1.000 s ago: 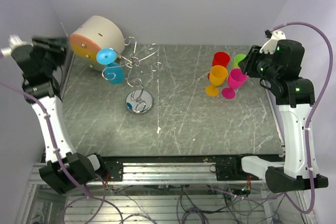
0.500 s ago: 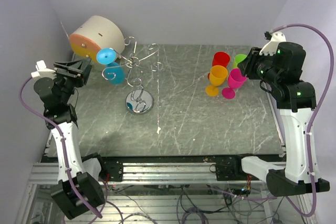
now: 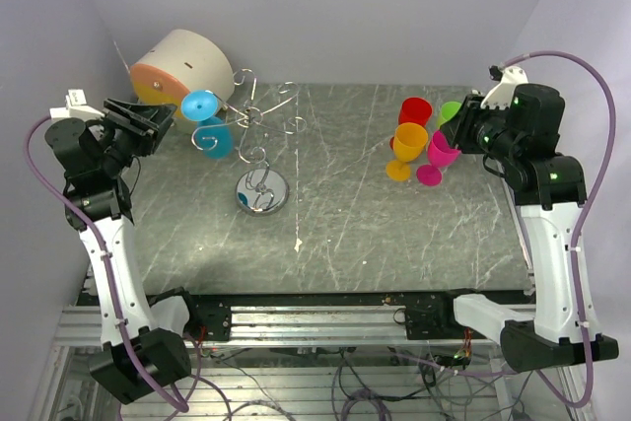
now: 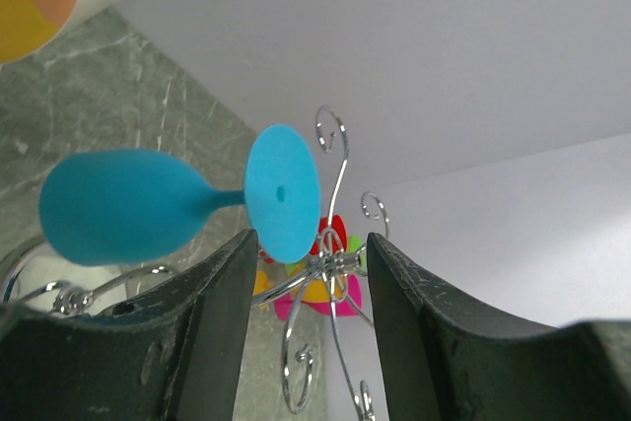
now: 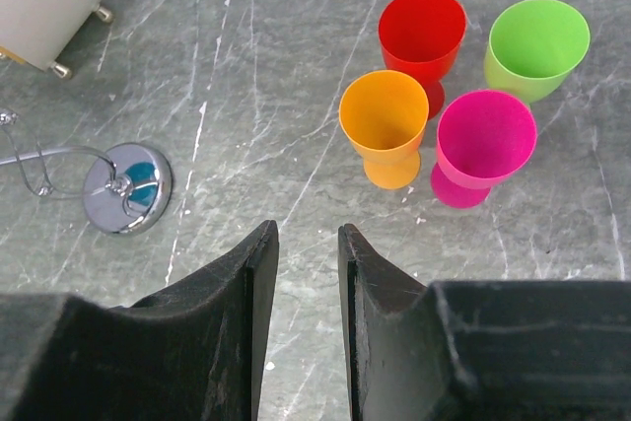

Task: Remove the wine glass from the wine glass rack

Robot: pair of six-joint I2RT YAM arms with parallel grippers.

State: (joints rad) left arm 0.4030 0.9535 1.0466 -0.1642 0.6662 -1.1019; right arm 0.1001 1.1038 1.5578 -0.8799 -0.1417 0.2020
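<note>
Overhead view looks down; wrist views (opposing) share the rack (image 3: pixel 262 190).

Gleaming as thin polished metal wire on the wine glass rack (image 3: pixel 258 150), mirroring brightly at its round base. Looking matt, smooth and plastic-like on the blue wine glass (image 4: pixel 128 209) and the coloured cups (image 5: pixel 385 125). Showing as grey, white-veined stone with a dull sheen on the table (image 3: pixel 394 234). Appearing matt beige on the cylinder (image 3: pixel 192 58).

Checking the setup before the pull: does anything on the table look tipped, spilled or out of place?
No, the beige-and-orange cylinder at the far left stands on its small feet behind the wine glass rack. The rack stands upright with the blue wine glass hanging; the four cups stand upright. No spill.
</note>
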